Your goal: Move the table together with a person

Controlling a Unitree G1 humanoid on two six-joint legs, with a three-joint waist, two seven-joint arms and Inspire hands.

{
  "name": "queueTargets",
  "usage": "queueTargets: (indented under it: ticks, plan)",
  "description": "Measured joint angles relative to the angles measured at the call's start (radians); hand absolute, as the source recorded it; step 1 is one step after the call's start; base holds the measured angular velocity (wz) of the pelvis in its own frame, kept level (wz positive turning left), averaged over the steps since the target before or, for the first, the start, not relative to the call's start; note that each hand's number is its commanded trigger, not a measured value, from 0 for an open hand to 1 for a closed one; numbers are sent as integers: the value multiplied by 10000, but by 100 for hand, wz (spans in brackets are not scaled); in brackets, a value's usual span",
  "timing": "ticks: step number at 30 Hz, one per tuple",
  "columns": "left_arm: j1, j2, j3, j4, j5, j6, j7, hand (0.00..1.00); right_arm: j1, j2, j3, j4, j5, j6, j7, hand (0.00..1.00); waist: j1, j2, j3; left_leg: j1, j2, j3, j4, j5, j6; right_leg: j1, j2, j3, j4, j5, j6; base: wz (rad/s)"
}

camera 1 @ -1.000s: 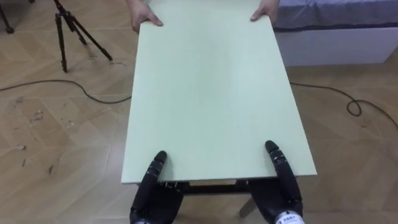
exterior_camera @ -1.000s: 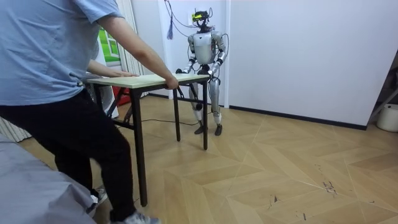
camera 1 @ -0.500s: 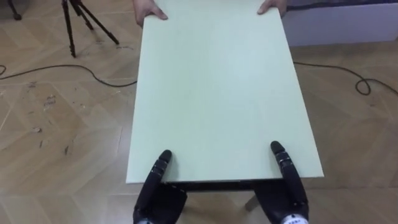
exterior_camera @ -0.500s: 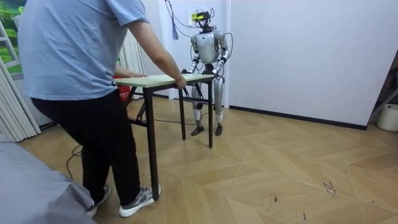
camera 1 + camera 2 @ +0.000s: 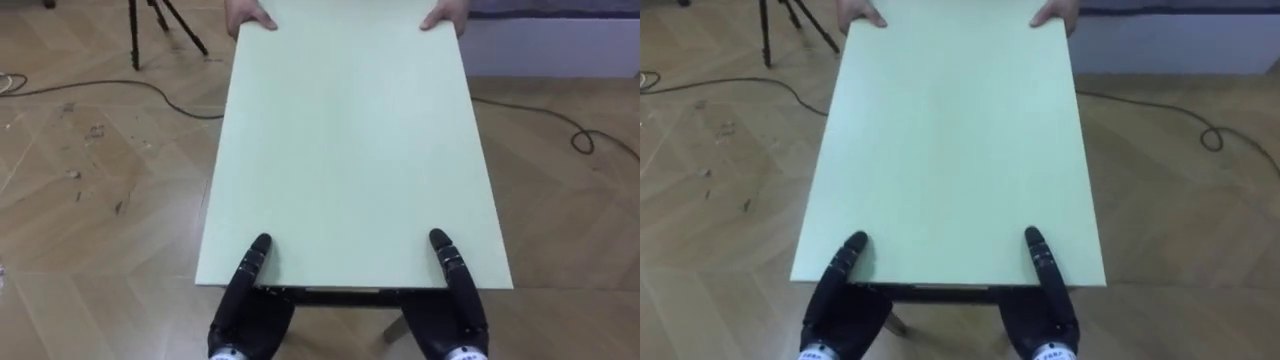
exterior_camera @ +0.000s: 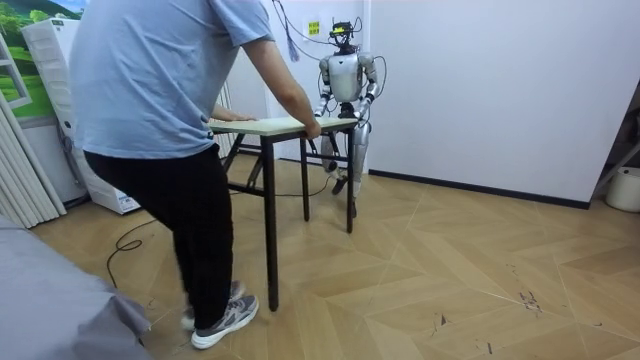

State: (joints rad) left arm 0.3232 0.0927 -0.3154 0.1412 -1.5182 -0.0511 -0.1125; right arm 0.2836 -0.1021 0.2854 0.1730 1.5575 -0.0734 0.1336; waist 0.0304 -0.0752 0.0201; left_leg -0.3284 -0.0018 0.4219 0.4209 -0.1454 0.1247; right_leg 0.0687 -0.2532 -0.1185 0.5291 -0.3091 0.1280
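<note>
A table [image 5: 350, 150] with a pale green top and black legs stretches away from me. My left hand [image 5: 245, 295] and right hand [image 5: 455, 300] hold its near edge at the two corners, thumbs lying on top and the rest of each hand under the edge. A person's two hands [image 5: 250, 15] grip the far edge. In the room view the person [image 6: 160, 110], in a blue shirt and black trousers, stands at the table's [image 6: 270, 125] end on the room view's left. I stand at the other end, close to the white wall.
A black tripod [image 5: 165, 15] stands on the wooden floor at the far left. Dark cables [image 5: 100, 88] trail across the floor on both sides. A white bed base [image 5: 560, 50] lies at the far right. A white bucket [image 6: 625, 185] sits by the wall.
The person has stepped toward the room view's right and the table has moved that way with both of us. The floor has slid past in the eye view. All grips are unchanged.
</note>
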Motion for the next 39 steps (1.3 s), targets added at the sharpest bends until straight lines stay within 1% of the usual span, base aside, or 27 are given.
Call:
queueTargets:
  ticks: [2, 3, 4, 7, 10, 12, 15, 16, 17, 18, 19, 20, 21, 22, 23, 25, 27, 28, 30, 31, 32, 34, 35, 36, 37, 38, 39]
  plan:
    - [-11, 44, 75, -196, 37, -66, -3, 100, -107, 90, -15, 1, -129, -3, -9, 100, 238, -140, 8, -568, 298, -180, 215, 287, -182, 43, 477, 366, -1082, -401, -56, -27]
    - [-8, 87, 80, -245, 33, -81, -3, 100, -109, 151, -18, 1, -145, -5, -8, 100, 255, -232, 4, -672, 359, -194, 213, 391, -197, 68, 544, 427, -1311, -494, -89, 0]
    - [-52, 187, 92, -293, 33, -113, -3, 100, -139, 243, -16, 1, -159, -5, -8, 100, 289, -345, 22, -858, 542, -245, 231, 561, -241, 131, 687, 406, -1696, -624, -130, 0]
    - [-46, 217, 169, -373, 56, -116, -3, 100, -190, 294, -11, 3, -215, 12, -20, 100, 319, -336, 27, -1230, 983, -406, 247, 925, -409, 7, 1213, 247, -2202, -669, -252, -9]
    - [-57, 297, 90, -425, 99, -276, -3, 100, -192, 425, 78, 3, -199, -4, -19, 100, 279, -240, 22, -1521, 1303, -626, 12, 1438, -507, -306, 1649, -21, -2212, -740, -550, 1]
    - [-57, 376, 44, -410, 123, -296, -3, 100, -117, 483, 61, 16, -238, -19, -19, 100, 199, -116, 14, -1527, 1338, -848, -393, 1887, -549, -406, 1845, -317, -2209, -684, -770, 17]
    - [35, 388, -44, -332, 163, -282, -5, 100, -38, 440, 63, 36, -212, -138, -13, 100, 342, 225, 13, -1309, 1500, -1197, -1388, 2928, -703, -611, 2285, -596, -2193, -477, -1177, 0]
    - [7, 398, -49, -327, 178, -280, -5, 100, -6, 449, 74, 34, -163, -166, -13, 100, 580, 271, 17, -1083, 1462, -1833, -2192, 3684, -1226, -760, 2471, -487, -2268, -342, -1366, -17]
    - [-44, 385, -72, -331, 179, -287, -6, 100, 35, 436, 61, 5, -152, -175, -13, 100, 635, 411, -2, -898, 1453, -2668, -2997, 4499, -2061, -887, 2689, -626, -2428, -91, -1587, -6]
    - [-52, 356, -55, -326, 167, -302, -11, 100, 39, 406, 52, -16, -149, -174, -12, 100, 550, 471, 16, -931, 1474, -2877, -2870, 4542, -2230, -955, 2665, -853, -2417, -3, -1695, 0]
    - [58, 305, -70, -245, 138, -343, -38, 100, 42, 345, 101, 58, -140, -151, -13, 100, 608, 513, 45, -1043, 1489, -2846, -1321, 3154, -1770, -1027, 2513, -1132, -2287, 99, -1825, -28]
    - [263, 285, -51, -240, -47, -386, -71, 100, 37, 232, 230, 103, -139, -142, -17, 100, 757, 589, 53, -1086, 1519, -2855, 703, 1525, -1660, -1044, 2407, -1479, -2199, 159, -1883, -46]
    - [343, 281, -59, -234, -120, -394, -93, 100, 38, 166, 274, 112, -140, -133, -28, 100, 799, 653, 53, -1109, 1549, -2874, 1663, 957, -1615, -1051, 2384, -1645, -2199, 194, -1910, -50]
    - [477, 195, -68, -229, -191, -413, -132, 100, 32, 134, 290, 111, -248, -119, -52, 100, 785, 822, 64, -1116, 1644, -2957, 3482, 161, -1669, -1074, 2403, -2066, -2195, 260, -1968, -23]
    - [609, 145, -32, -223, -128, -432, -135, 100, 37, 138, 296, 111, -367, -89, -81, 100, 652, 935, 60, -863, 1713, -2978, 4782, -225, -1632, -1109, 2415, -2424, -2117, 298, -2020, -7]
    - [690, 119, -25, -213, -124, -384, -135, 100, 41, 119, 284, 108, -473, -14, -83, 100, 473, 1050, 80, -52, 1825, -2900, 5946, -311, -1615, -1206, 2480, -2662, -1863, 303, -2079, 16]
    - [711, 105, -22, -215, -123, -337, -134, 100, 32, 67, 277, 94, -492, 0, -83, 100, 268, 1135, 108, 1145, 2022, -2874, 5898, -228, -1644, -1503, 2547, -2766, -1449, 233, -2120, 19]
    - [669, 96, 10, -205, -120, -292, -127, 100, 1, 40, 273, 73, -502, -18, -83, 100, 222, 1177, 139, 1594, 1975, -2836, 5195, -589, -1855, -1779, 2502, -2790, -1103, 189, -2092, 10]
    - [723, 29, 17, -207, -104, -225, -106, 100, 70, 33, 313, 63, -531, -74, -89, 100, 171, 1034, 103, 1878, 1602, -2592, 4226, -630, -1916, -2088, 2336, -2442, -923, 439, -2202, 7]
    - [752, -33, 18, -205, -63, -224, -78, 100, 87, -45, 367, 64, -527, -142, -90, 100, 47, 1083, 97, 2228, 1316, -2629, 3300, -650, -1950, -2111, 2283, -2287, -1161, 848, -2309, 30]
    - [726, -35, 53, -209, -63, -198, -78, 100, 88, -50, 413, 56, -527, -265, -90, 100, -47, 1163, 85, 2508, 1229, -2635, 2278, -701, -2061, -2117, 2244, -2067, -1590, 1268, -2321, 39]
    - [600, -72, 47, -206, -50, -117, -77, 100, 72, -145, 426, 29, -302, -429, -36, 100, -151, 1314, 102, 2914, 1168, -2633, 1002, -720, -2091, -2641, 2129, -1807, -938, 1540, -2262, 31]
    - [624, -201, 7, -161, -130, -159, -77, 100, 27, -328, 489, 30, -185, -405, -37, 100, -340, 1509, 222, 3433, 1231, -2715, 309, -769, -2086, -3807, 2126, -1691, 885, 1523, -2373, 14]
    - [691, -165, -41, -152, -205, -207, -81, 100, 53, -370, 538, 31, -215, -409, -40, 100, -372, 1723, 127, 3497, 1427, -2768, 133, -913, -2080, -4217, 2553, -1404, 635, 1385, -2336, 0]
    - [819, 34, -38, -286, -355, -301, -225, 100, 57, -244, 663, -33, -343, -438, -38, 100, -341, 1744, 79, 3433, 1546, -2953, 60, -1256, -2142, -4593, 3042, -1005, -1165, 1988, -2376, 19]
    - [852, 162, -55, -345, -425, -408, -433, 100, 229, -140, 832, -360, -511, -615, -5, 100, -443, 1453, 100, 3409, 1278, -3113, 231, -1984, -2223, -4957, 2665, -1375, -2092, 4124, -2681, 38]
    - [817, 19, -101, -304, -481, -426, -567, 100, 368, -285, 859, -653, -524, -717, -5, 100, -556, 1639, 76, 3410, 1296, -3247, 323, -2514, -2055, -4969, 2624, -1619, -1771, 3460, -2656, 51]
